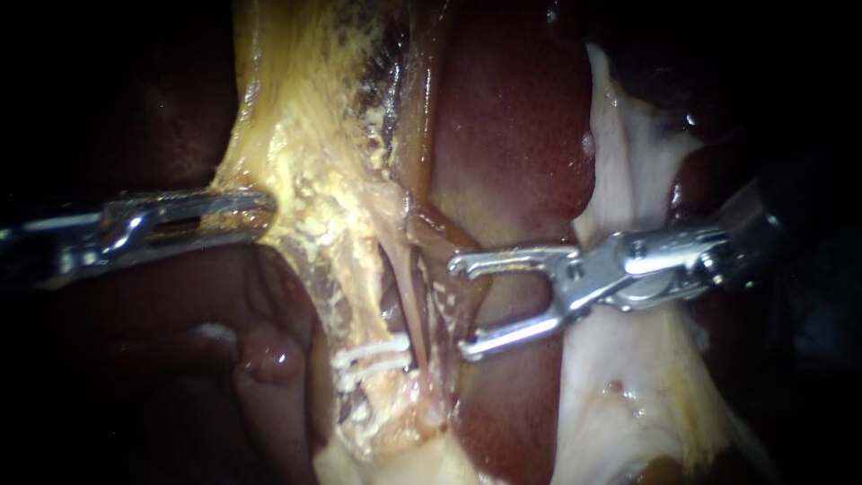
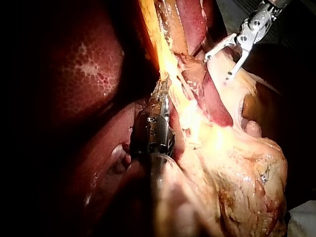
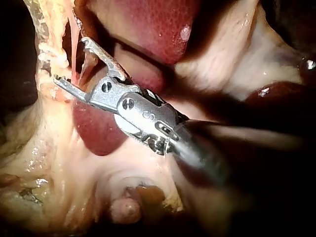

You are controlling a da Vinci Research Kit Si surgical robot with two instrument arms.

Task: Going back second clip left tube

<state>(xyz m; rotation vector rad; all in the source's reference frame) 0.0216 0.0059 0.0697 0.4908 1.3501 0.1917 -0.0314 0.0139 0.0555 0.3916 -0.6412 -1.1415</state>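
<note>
Here the right instrument (image 1: 460, 307) stands wide open beside the tube (image 1: 403, 292) above the clips (image 1: 370, 357), while the left instrument (image 1: 259, 209) grips yellow tissue (image 1: 305, 153).

This was a surgical robot's bench, lit for close work: a dark red liver (image 1: 512, 117) and yellowish fatty tissue (image 1: 305, 135) lay wet and shining under a strong light, with blackness all around them. A slim steel left instrument (image 1: 260, 216) and a right instrument (image 1: 460, 308) with small hinged jaws reached in from either side, and small white clips (image 1: 373, 355) sat across a thin tube (image 1: 401, 287) near the right one. In the left wrist view, a corner of what looked like pale cloth (image 2: 302, 222) lay just beside the fatty tissue, well apart from both instruments.
</note>
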